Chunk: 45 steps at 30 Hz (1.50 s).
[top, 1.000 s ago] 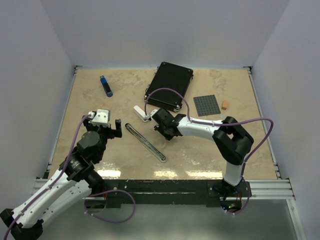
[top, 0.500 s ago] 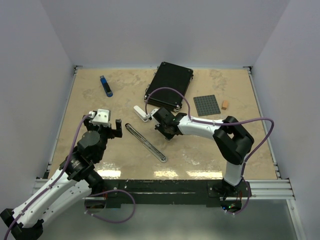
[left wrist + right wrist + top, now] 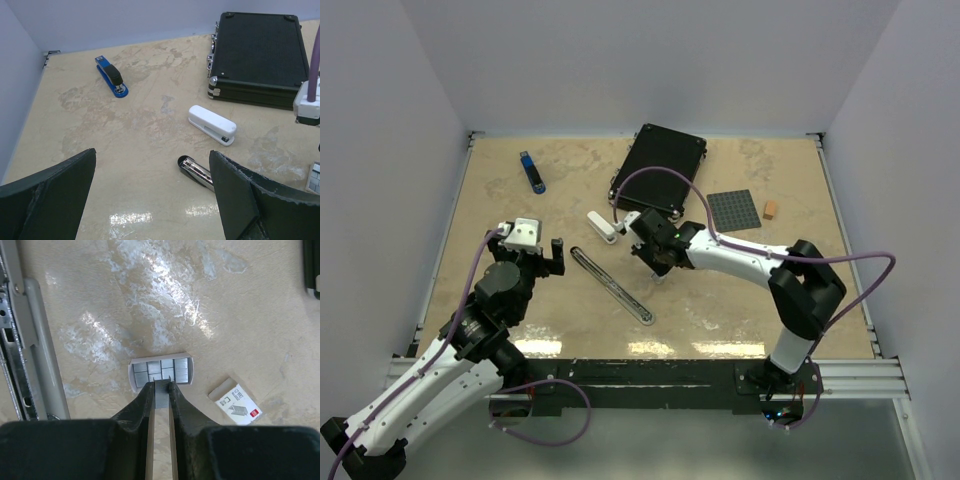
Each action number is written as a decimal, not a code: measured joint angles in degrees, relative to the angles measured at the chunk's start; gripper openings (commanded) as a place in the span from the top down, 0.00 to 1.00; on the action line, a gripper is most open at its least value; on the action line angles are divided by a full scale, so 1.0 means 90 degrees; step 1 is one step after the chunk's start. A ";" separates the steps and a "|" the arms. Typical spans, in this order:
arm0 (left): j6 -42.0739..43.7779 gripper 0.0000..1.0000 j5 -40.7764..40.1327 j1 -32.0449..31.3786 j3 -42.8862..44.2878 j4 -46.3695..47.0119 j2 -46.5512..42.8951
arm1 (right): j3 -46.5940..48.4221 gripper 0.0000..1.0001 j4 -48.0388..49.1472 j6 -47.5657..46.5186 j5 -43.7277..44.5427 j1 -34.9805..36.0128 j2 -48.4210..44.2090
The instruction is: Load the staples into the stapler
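The beige surface is walled on three sides. Nearest you, the left jaws stand wide and empty. At centre, the right jaws pinch narrow on a staple strip, directly above the staple tray. The staples box lies just beside it. The pick appears made. Next, carry the strip left across open surface to the stapler channel and align it lengthwise. Keep short of the black case beyond.

staples white, red mark; case black; table beige marbled
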 measured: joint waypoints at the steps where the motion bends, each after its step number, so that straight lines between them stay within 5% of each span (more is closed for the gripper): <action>1: 0.0000 0.00 0.0000 0.0000 0.0000 0.0000 0.0000 | 0.0002 0.96 -0.0015 0.0010 -0.0024 0.0000 -0.0090; 18: -0.0002 0.00 0.0005 0.0010 0.0000 0.0000 0.0000 | -0.1056 0.95 -0.0049 0.0984 -0.0342 0.0228 -0.1336; 36: -0.0002 0.00 0.0029 0.0051 0.0000 0.0000 0.0017 | -0.1404 0.92 0.0585 0.2062 -0.0010 0.1005 -0.0624; 45: -0.0002 0.00 0.0058 0.0070 0.0000 0.0000 0.0019 | -0.1401 0.69 0.0563 0.2159 0.0078 0.1005 -0.0515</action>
